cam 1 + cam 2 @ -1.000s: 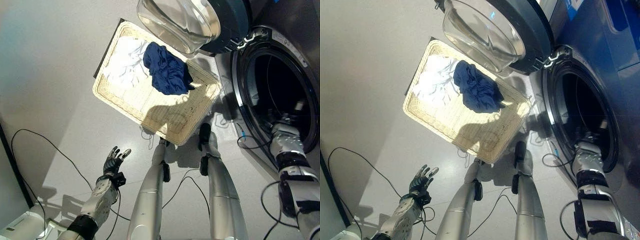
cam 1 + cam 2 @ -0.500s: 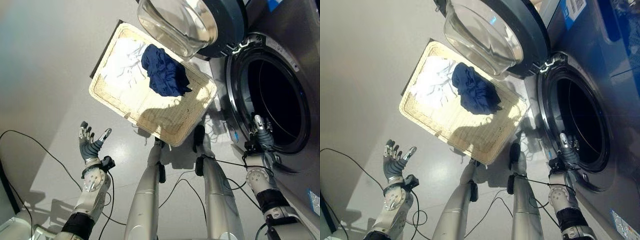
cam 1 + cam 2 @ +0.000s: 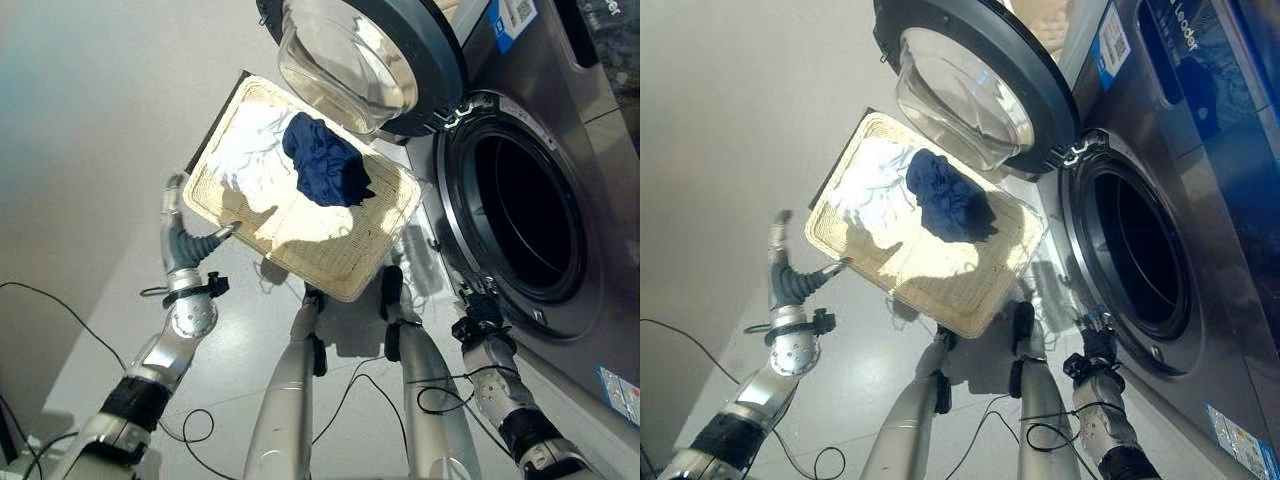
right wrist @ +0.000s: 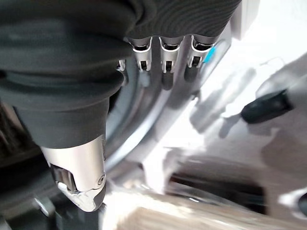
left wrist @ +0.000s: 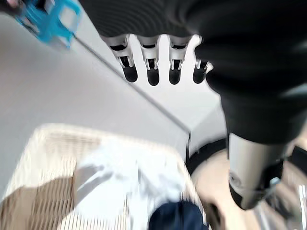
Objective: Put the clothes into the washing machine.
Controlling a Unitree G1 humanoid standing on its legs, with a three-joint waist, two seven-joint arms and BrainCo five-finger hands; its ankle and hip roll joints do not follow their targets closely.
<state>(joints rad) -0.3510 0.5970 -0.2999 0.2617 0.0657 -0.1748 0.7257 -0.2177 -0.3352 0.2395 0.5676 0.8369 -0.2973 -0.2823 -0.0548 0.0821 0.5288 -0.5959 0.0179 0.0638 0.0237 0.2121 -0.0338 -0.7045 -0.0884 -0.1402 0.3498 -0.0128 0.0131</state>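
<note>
A shallow wicker basket [image 3: 352,272] lies on the floor with a crumpled dark blue cloth [image 3: 325,170] and a white cloth [image 3: 252,140] in it. My left hand [image 3: 183,245] is raised by the basket's near left edge, open and holding nothing. In the left wrist view its fingers [image 5: 151,72] are straight above the white cloth [image 5: 120,182] and the blue cloth [image 5: 177,218]. The washing machine's drum opening [image 3: 525,215] stands dark, its door [image 3: 360,55] swung wide over the basket's far end. My right hand [image 3: 478,318] is low by the opening's lower rim, its fingers [image 4: 163,56] straight and holding nothing.
The round glass door [image 3: 970,90] overhangs the basket's far corner. Grey floor [image 3: 90,120] stretches to the left of the basket. The machine's steel front [image 3: 1200,90] fills the right side.
My left hand has risen and reached to the basket's left edge. My right hand has drawn back out of the drum to below its rim. The camera has shifted.
</note>
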